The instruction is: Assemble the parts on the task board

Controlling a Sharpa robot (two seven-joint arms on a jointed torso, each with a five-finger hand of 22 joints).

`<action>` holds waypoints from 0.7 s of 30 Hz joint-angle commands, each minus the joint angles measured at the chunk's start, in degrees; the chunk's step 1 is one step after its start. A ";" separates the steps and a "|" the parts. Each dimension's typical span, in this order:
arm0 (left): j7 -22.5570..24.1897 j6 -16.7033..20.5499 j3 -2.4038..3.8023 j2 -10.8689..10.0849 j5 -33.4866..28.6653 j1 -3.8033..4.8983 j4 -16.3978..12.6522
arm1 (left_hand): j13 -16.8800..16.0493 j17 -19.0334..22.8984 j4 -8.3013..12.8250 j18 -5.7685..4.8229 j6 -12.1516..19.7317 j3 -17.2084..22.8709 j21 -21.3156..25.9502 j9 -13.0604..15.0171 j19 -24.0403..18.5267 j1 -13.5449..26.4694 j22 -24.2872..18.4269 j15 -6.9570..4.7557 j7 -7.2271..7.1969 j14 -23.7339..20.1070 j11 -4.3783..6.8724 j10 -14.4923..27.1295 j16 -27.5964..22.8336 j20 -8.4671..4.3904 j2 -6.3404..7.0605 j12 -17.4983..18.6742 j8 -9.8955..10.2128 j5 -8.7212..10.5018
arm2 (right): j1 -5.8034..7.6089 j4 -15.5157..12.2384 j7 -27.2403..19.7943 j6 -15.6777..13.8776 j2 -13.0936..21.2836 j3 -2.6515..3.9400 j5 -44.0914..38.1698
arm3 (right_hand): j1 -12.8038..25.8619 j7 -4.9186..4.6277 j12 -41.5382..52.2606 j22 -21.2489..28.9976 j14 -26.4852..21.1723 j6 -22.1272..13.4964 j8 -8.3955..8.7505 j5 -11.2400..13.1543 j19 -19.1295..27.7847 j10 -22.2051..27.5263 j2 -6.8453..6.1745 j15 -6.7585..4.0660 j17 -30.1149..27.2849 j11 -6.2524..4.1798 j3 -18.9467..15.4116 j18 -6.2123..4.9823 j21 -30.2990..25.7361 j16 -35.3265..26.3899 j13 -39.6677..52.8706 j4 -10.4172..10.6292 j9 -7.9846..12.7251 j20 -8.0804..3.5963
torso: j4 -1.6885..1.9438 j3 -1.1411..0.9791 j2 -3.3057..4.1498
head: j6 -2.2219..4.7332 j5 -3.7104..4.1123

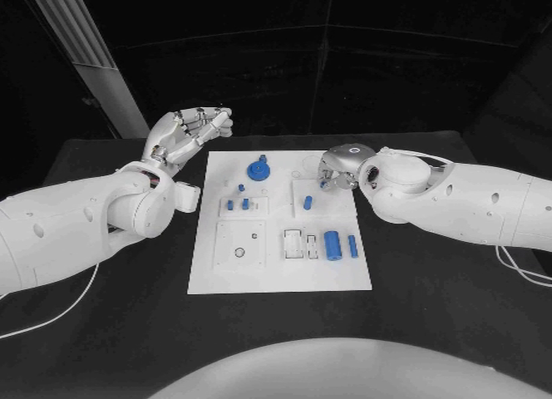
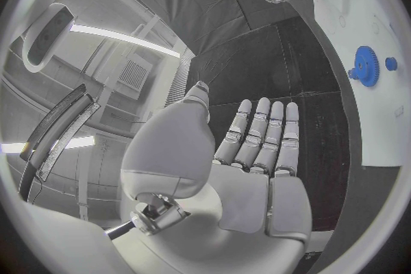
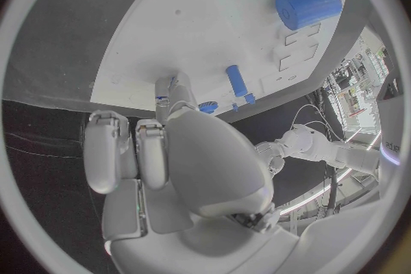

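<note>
white task board (image 1: 280, 278) lies between the hands, carrying blue parts with no legible writing: a gear (image 1: 259, 170) beside the empty, flat-fingered left hand (image 1: 189, 133), a peg (image 1: 308, 201) just beside the right hand (image 1: 341, 166), whose grasp i cannot tell.

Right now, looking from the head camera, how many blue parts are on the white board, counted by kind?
Blue gear: 1
Thick blue cylinder: 1
Slim blue rod: 1
Small blue pegs: 5
Total: 8 blue parts that I can see; the right hand may cover more on the task board.
</note>
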State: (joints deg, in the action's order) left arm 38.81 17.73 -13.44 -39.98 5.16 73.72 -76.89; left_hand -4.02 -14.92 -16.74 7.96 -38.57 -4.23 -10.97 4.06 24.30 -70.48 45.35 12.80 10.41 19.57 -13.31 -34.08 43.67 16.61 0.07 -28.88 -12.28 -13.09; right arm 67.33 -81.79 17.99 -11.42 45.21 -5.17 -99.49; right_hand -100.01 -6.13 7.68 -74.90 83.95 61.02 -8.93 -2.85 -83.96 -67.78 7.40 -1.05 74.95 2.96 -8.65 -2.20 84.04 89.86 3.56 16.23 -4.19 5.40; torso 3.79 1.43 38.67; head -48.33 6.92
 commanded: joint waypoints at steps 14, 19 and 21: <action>9.69 -0.70 0.04 -0.01 -0.18 0.08 0.12 | 0.05 0.22 0.00 -1.02 0.48 -0.30 0.33 -0.02 0.58 0.00 -0.11 -0.03 4.89 -0.25 0.08 0.55 0.51 0.01 -0.56 -0.42 -0.52 -0.44 | 0.03 -3.72 -2.37 -10.53 3.14 0.02 -1.78 | -0.19 -0.16 -0.61 -12.78 5.96 0.93 -0.33 0.15 -3.02 -0.99 -0.31 0.00 14.61 0.00 0.23 0.75 0.53 -0.02 -0.07 0.18 -0.10 -0.42 | 0.03 0.04 -0.04 | -0.13 -0.21; 9.67 -0.77 0.04 0.09 -0.18 0.06 0.23 | 0.06 0.31 -0.01 -1.02 0.52 -0.35 0.36 -0.02 0.60 -0.04 -0.14 -0.03 4.89 -0.27 0.08 0.59 0.60 0.01 -0.61 -0.50 -0.58 -0.50 | 0.05 -5.06 -2.86 -12.35 4.15 0.05 -1.82 | -0.17 -0.26 -0.74 -12.82 5.98 0.97 -0.28 0.15 -3.08 -1.07 -0.36 0.09 14.69 0.09 0.23 0.77 0.62 0.01 -0.08 0.20 -0.09 -0.37 | 0.03 0.05 -0.03 | -0.12 -0.20; 9.66 -0.81 0.04 0.13 -0.18 0.05 0.29 | 0.06 0.31 -0.01 -1.02 0.52 -0.35 0.36 -0.02 0.60 -0.04 -0.14 -0.03 4.89 -0.27 0.08 0.59 0.60 0.01 -0.61 -0.50 -0.58 -0.50 | 0.06 -5.74 -3.16 -13.10 4.63 0.07 -1.83 | -0.17 -0.30 -0.78 -12.84 5.98 1.00 -0.26 0.14 -3.11 -1.12 -0.37 0.13 14.70 0.14 0.24 0.79 0.67 0.01 -0.08 0.20 -0.08 -0.35 | 0.11 0.06 -0.04 | -0.09 -0.24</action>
State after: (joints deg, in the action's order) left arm 38.82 17.61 -13.44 -39.93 5.13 73.71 -76.64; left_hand -4.03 -14.66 -16.74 7.97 -38.37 -4.23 -10.97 4.06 24.50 -70.48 45.30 12.80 10.62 19.57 -13.11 -33.88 43.91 16.81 0.07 -29.10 -12.55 -13.32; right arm 67.26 -87.05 16.09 -20.78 49.65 -5.16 -100.66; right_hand -100.06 -6.33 7.20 -74.90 83.94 61.77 -9.10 -2.66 -83.96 -68.49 7.32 -1.04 74.93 3.08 -8.59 -2.20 84.49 89.86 3.57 16.31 -4.25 5.41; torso 3.82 1.47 38.65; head -48.46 6.73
